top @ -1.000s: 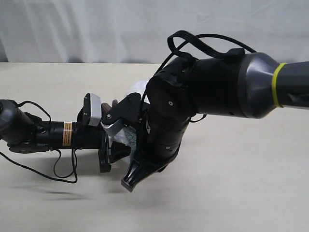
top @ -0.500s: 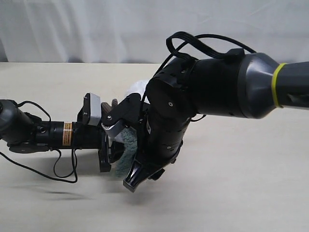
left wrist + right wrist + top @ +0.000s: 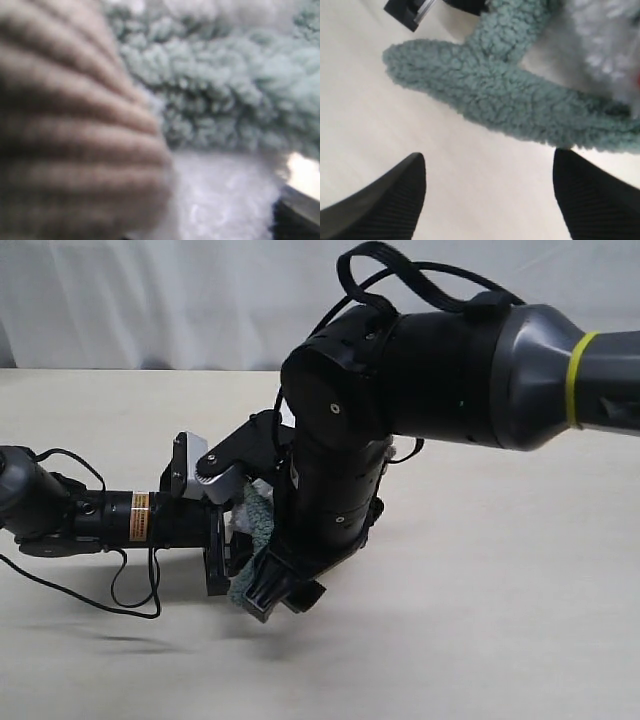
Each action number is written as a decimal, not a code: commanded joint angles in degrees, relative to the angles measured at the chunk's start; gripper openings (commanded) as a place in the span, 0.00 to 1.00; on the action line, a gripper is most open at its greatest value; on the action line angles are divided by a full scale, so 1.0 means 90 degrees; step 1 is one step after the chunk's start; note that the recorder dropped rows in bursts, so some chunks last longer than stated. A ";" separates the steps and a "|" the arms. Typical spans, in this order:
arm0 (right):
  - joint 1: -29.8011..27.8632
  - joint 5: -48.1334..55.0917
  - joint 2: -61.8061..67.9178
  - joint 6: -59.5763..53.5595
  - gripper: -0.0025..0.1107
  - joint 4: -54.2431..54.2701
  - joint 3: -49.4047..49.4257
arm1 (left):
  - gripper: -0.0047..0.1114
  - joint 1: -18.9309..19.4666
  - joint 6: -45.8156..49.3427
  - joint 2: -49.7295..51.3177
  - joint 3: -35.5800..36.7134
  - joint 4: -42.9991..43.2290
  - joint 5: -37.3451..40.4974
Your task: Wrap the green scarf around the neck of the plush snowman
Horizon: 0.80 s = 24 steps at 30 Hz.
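Note:
The green scarf (image 3: pixel 520 105) lies draped from the plush snowman (image 3: pixel 605 45) down onto the table, its rounded end (image 3: pixel 410 57) flat on the surface. My right gripper (image 3: pixel 488 154) hovers just beside that strip, open, with only bare table between its fingers. In the exterior view the right gripper (image 3: pixel 275 595) points down next to the scarf (image 3: pixel 255 520), and the arm hides most of the snowman. The left gripper (image 3: pixel 222 555) reaches in from the left and presses into the toy. Its wrist view is filled with white plush (image 3: pixel 225 200), scarf (image 3: pixel 225 85) and a brown ribbed twig arm (image 3: pixel 75 125).
The tan table (image 3: pixel 480 620) stretches out on all sides of the arms. A white curtain (image 3: pixel 150 300) hangs along the back edge. The left arm's black cable (image 3: pixel 130 590) loops on the table beside it.
The right gripper opened and let go of the scarf, whose end dropped onto the table. The right arm rose and swung slightly left. The left arm stayed still.

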 commanded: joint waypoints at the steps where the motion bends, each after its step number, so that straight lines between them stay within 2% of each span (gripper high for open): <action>1: 0.0378 0.0193 -0.0049 -0.0562 0.62 0.0082 -0.0073 | 0.04 -0.0022 -0.0055 -0.0021 -0.0028 -0.0090 -0.0151; 5: 0.0912 0.0178 -0.0049 -0.1388 0.62 -0.0604 -0.0073 | 0.04 -0.0022 -0.0055 -0.0021 -0.0028 -0.0090 -0.0151; 7: 0.1152 -0.0007 -0.0049 -0.1239 0.62 -0.1631 -0.0051 | 0.04 -0.0022 -0.0055 -0.0021 -0.0028 -0.0090 -0.0151; 9: 0.1217 -0.0348 -0.0049 -0.0928 0.62 -0.2132 -0.0037 | 0.04 -0.0022 -0.0055 -0.0021 -0.0028 -0.0090 -0.0151; 13: 0.1217 -0.0800 0.0096 -0.0978 0.62 -0.2204 -0.0037 | 0.04 -0.0022 -0.0055 -0.0021 -0.0028 -0.0090 -0.0151; 24: 0.1217 -0.0654 0.0854 -0.0942 0.62 -0.3117 -0.0037 | 0.04 -0.0022 -0.0055 -0.0021 -0.0028 -0.0090 -0.0151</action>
